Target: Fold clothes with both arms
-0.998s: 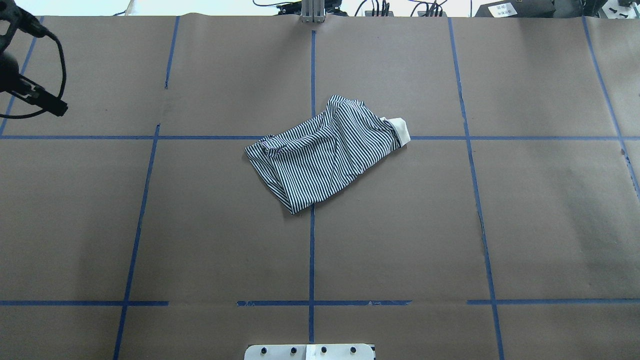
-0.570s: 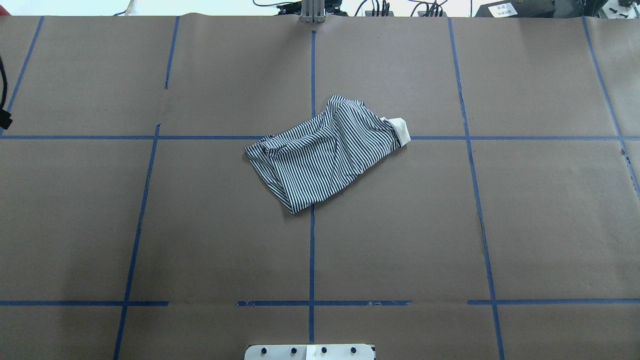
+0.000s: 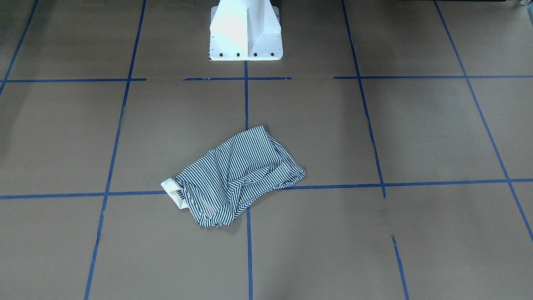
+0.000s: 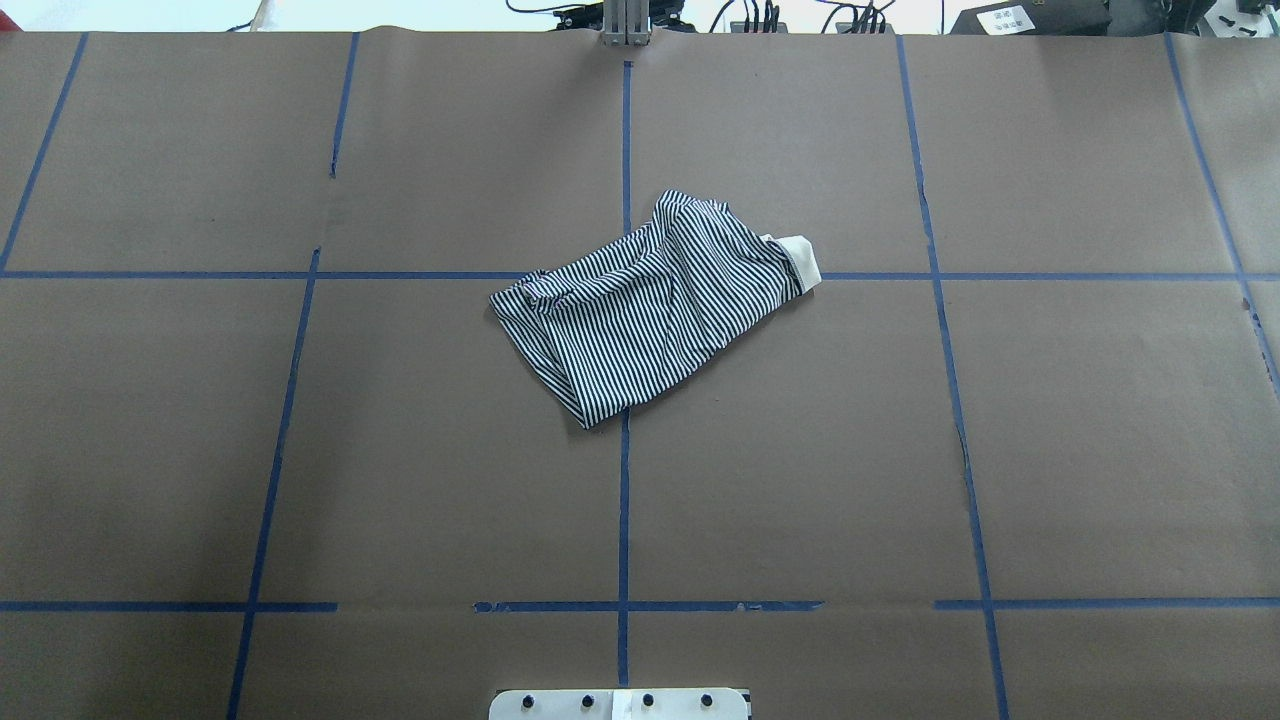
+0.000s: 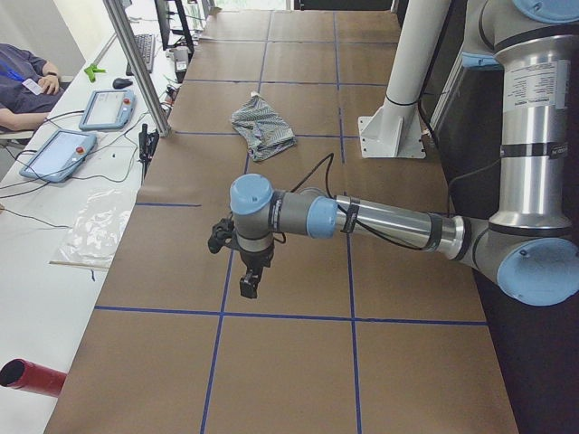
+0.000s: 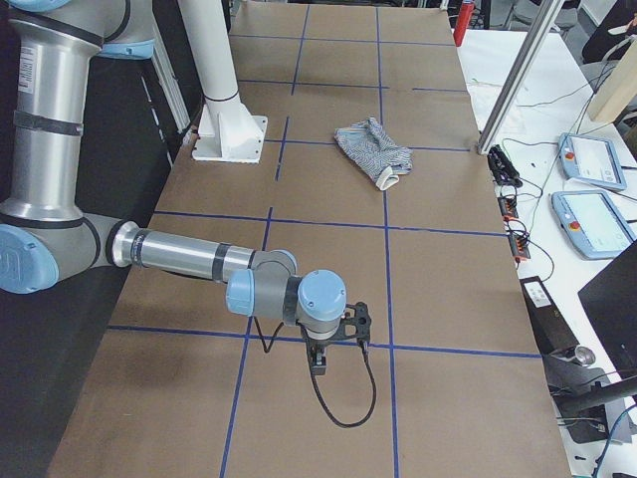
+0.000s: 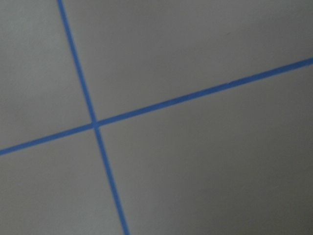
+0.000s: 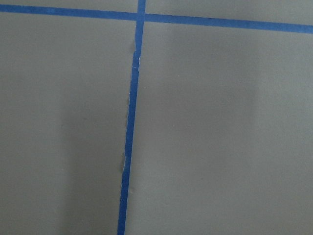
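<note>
No longer catching the left gripper (image 5: pixel 248 282) at the overhead view's left edge. Seen only side-on, like the right gripper (image 6: pixel 317 360), so cannot tell how far open, but touching nothing. Stretched well above the table (image 4: pixel 400 450), pointing down, well apart from the shirt (image 4: pixel 650 310) crumpled mid-table.

Soft, rumpled cloth shirt (image 4: pixel 650 320) on matt brown paper (image 4: pixel 400 450) crossed by smooth blue tape (image 4: pixel 623 500).
</note>
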`<state>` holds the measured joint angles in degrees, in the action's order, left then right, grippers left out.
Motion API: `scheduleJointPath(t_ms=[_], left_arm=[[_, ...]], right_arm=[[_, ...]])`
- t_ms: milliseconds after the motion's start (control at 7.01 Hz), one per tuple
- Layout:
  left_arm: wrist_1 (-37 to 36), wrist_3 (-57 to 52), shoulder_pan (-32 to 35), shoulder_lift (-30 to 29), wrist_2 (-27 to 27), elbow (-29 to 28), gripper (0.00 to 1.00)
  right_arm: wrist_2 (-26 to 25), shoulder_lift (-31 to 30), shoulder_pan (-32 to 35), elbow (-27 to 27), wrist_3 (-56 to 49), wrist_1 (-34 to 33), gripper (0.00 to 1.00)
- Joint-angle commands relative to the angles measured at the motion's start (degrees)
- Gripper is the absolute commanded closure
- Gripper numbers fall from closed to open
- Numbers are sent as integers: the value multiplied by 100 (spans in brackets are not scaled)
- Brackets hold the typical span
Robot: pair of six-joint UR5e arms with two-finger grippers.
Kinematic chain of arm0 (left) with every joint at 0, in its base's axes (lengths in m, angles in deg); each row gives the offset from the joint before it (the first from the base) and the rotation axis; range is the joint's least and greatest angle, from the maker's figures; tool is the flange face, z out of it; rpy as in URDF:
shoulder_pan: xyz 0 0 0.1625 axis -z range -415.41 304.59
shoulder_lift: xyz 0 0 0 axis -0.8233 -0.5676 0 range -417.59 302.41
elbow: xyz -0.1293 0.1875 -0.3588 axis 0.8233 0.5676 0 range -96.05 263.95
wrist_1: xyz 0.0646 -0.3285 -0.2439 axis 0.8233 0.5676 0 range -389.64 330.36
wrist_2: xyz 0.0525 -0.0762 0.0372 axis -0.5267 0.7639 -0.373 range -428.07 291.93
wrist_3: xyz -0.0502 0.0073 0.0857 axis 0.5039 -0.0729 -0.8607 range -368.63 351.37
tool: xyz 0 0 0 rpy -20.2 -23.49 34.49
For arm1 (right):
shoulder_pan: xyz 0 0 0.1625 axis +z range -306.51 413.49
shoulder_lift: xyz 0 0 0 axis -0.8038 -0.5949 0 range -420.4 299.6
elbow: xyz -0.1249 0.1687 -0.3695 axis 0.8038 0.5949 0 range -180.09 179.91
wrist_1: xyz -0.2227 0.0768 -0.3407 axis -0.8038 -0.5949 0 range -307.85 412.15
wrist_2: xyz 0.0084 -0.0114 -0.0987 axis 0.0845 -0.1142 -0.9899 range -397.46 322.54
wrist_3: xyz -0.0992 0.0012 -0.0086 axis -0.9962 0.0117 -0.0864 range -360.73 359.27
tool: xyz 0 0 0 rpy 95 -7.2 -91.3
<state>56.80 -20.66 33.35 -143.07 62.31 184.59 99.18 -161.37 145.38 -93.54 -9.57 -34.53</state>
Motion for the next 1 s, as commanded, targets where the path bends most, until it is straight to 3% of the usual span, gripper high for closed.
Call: scheduleJointPath(t_ms=[0, 856], left_arm=[[66, -354, 396, 93, 294, -431, 0], [293, -353, 388, 76, 875, -625, 0]], right_arm=[[-68, -2, 4, 11, 14, 1, 0], [-182, 59, 4, 12, 32, 1, 0]])
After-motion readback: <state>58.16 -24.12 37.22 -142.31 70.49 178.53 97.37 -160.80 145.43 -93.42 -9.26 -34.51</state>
